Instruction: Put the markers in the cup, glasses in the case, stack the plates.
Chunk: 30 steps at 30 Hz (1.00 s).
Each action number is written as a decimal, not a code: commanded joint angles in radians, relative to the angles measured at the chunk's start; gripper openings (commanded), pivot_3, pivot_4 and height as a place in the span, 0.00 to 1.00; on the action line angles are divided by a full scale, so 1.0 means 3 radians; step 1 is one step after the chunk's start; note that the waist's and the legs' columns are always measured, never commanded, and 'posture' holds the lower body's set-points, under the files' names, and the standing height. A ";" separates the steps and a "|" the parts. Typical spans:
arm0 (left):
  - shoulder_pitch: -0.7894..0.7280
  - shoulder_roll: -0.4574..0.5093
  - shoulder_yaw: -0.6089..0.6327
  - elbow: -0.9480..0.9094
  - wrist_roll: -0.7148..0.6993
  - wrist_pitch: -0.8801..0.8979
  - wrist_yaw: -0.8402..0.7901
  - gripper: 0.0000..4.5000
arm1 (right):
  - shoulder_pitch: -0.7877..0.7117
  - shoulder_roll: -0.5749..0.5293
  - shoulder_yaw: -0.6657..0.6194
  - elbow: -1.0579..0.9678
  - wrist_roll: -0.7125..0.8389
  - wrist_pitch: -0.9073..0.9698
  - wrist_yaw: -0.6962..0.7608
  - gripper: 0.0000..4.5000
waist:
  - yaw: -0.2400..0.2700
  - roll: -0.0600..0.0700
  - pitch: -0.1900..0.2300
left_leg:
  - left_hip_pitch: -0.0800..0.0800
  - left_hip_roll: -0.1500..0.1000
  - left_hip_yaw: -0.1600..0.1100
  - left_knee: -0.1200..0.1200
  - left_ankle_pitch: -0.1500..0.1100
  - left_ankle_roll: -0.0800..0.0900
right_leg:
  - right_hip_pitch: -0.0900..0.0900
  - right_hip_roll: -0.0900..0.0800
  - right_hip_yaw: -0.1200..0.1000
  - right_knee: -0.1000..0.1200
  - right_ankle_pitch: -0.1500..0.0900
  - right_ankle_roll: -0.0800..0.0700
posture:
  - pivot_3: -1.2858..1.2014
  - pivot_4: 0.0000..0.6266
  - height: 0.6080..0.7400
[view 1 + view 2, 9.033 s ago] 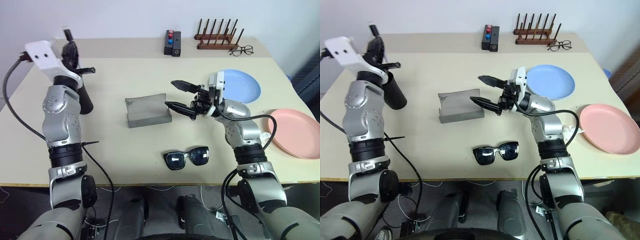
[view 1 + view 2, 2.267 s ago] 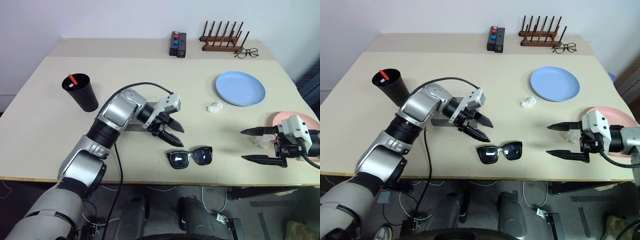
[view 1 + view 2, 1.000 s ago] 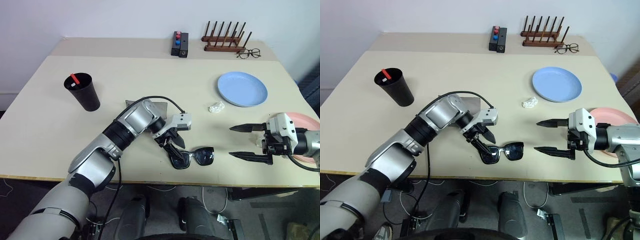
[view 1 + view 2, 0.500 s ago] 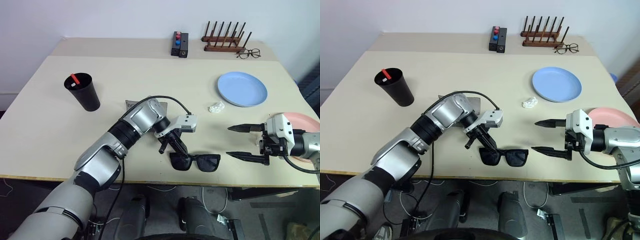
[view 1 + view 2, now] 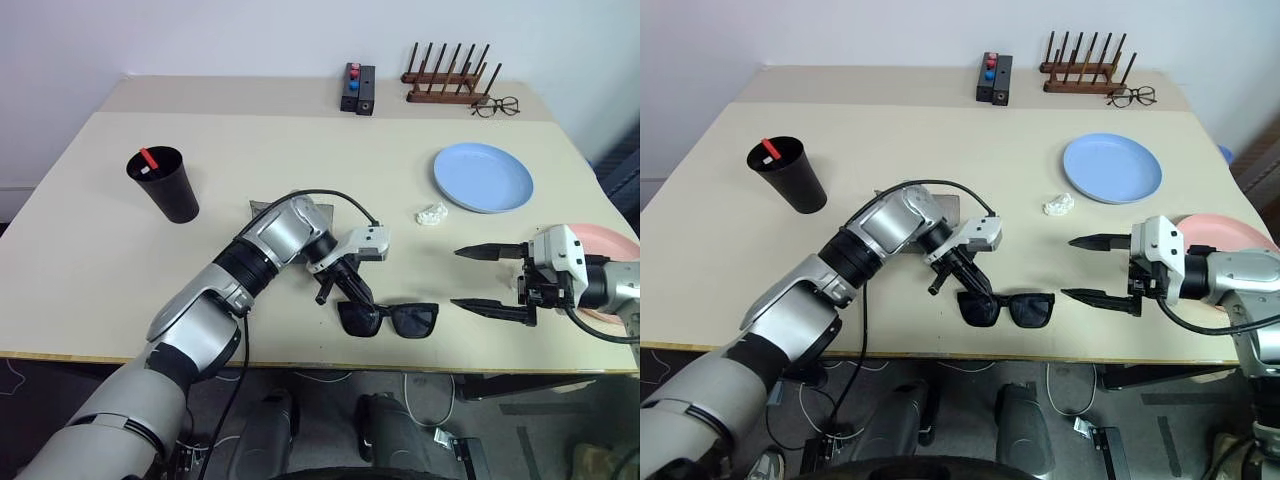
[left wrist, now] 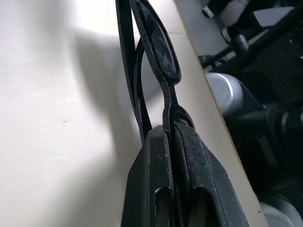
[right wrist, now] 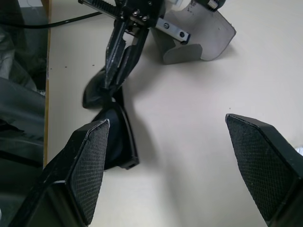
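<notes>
Black sunglasses (image 5: 392,320) lie near the table's front edge. My left gripper (image 5: 352,297) is shut on their left end, and the frame (image 6: 156,42) is pinched between its fingers. Behind that arm stands the open grey case (image 7: 208,38), partly hidden. At the far left stands the black cup (image 5: 166,187) with a red-ended marker (image 5: 147,158) in it. The light blue plate (image 5: 483,177) lies at the right. The pink plate (image 5: 612,242) shows partly behind my right gripper (image 5: 458,278), which hangs open and empty to the right of the glasses.
A black box with red and blue buttons (image 5: 357,89), a wooden peg rack (image 5: 448,80) and wire-rimmed spectacles (image 5: 495,106) sit along the back. A small crumpled white scrap (image 5: 432,213) lies left of the blue plate. The table edge runs just in front of the glasses.
Over the last second my left gripper shut on the sunglasses' left end, and they slid a little right and toward the front edge. The right gripper stayed open in place.
</notes>
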 commanded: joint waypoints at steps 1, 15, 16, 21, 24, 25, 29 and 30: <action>0.0018 0.0000 0.0259 0.0005 -0.0111 -0.0229 0.0073 0.01 | -0.0077 0.0012 -0.0012 0.0020 0.0022 -0.0046 0.0008 0.90 | 0.0001 0.0000 0.0000 | 0.0000 0.0000 0.0000 0.0000 0.0000 0.0000 | 0.0000 0.0000 0.0000 0.0000 0.0000 0.0000 | 0.52 0.24 1.00; -0.0067 -0.0172 0.0798 0.0072 -0.0432 -0.0330 0.0170 0.01 | -0.0250 -0.0013 0.0038 0.0342 -0.0057 -0.0164 0.0045 0.90 | -0.0001 0.0000 0.0000 | -0.0001 -0.0002 0.0000 0.0000 0.0000 0.0000 | -0.0001 0.0000 -0.0001 0.0000 0.0005 0.0009 | 0.52 0.24 1.00; -0.0120 -0.0174 0.0842 0.0125 -0.0435 -0.0343 0.0201 0.01 | -0.0289 -0.0013 0.0036 0.0403 -0.0068 -0.0179 0.0042 0.90 | -0.0001 0.0000 0.0000 | -0.0001 -0.0002 0.0000 0.0000 0.0000 0.0000 | -0.0001 0.0000 -0.0001 0.0000 0.0005 0.0009 | 0.52 0.24 1.00; -0.0394 -0.0089 0.1057 0.0487 -0.0415 -0.0528 0.0315 0.01 | -0.0479 -0.0024 0.0072 0.0646 -0.0143 -0.0256 0.0070 0.90 | -0.0002 -0.0001 0.0001 | -0.0001 -0.0006 0.0002 0.0000 0.0000 0.0000 | -0.0001 0.0000 -0.0001 0.0000 0.0005 0.0010 | 0.52 0.24 1.00; -0.0525 0.0023 0.1120 0.0660 -0.0384 -0.0660 0.0272 0.01 | -0.0564 0.0004 0.0100 0.0711 -0.0165 -0.0283 0.0091 0.90 | -0.0010 -0.0001 0.0001 | -0.0001 -0.0006 0.0003 -0.0003 0.0000 0.0000 | -0.0003 0.0000 -0.0001 0.0000 0.0005 0.0012 | 0.52 0.24 1.00; -0.0567 0.0085 0.1120 0.0715 -0.0351 -0.0733 0.0238 0.01 | -0.0599 0.0019 0.0117 0.0741 -0.0176 -0.0298 0.0095 0.90 | -0.0013 -0.0001 0.0001 | -0.0001 -0.0006 0.0004 -0.0003 0.0000 0.0000 | -0.0003 0.0001 -0.0001 0.0001 0.0005 0.0012 | 0.52 0.24 1.00; -0.0752 0.0365 0.1087 0.0966 -0.0244 -0.0924 -0.0028 0.01 | -0.0721 0.0082 0.0194 0.0859 -0.0214 -0.0371 0.0104 0.90 | -0.0016 -0.0001 0.0001 | -0.0001 -0.0006 0.0011 -0.0003 0.0000 0.0000 | -0.0004 0.0002 -0.0002 0.0002 0.0006 0.0012 | 0.52 0.24 1.00; -0.0799 0.0424 0.1072 0.1036 -0.0232 -0.0935 -0.0067 0.01 | -0.0739 0.0099 0.0210 0.0880 -0.0220 -0.0387 0.0105 0.90 | -0.0016 -0.0001 0.0001 | -0.0001 -0.0006 0.0012 -0.0003 0.0000 0.0000 | -0.0004 0.0003 -0.0002 0.0002 0.0006 0.0012 | 0.52 0.24 1.00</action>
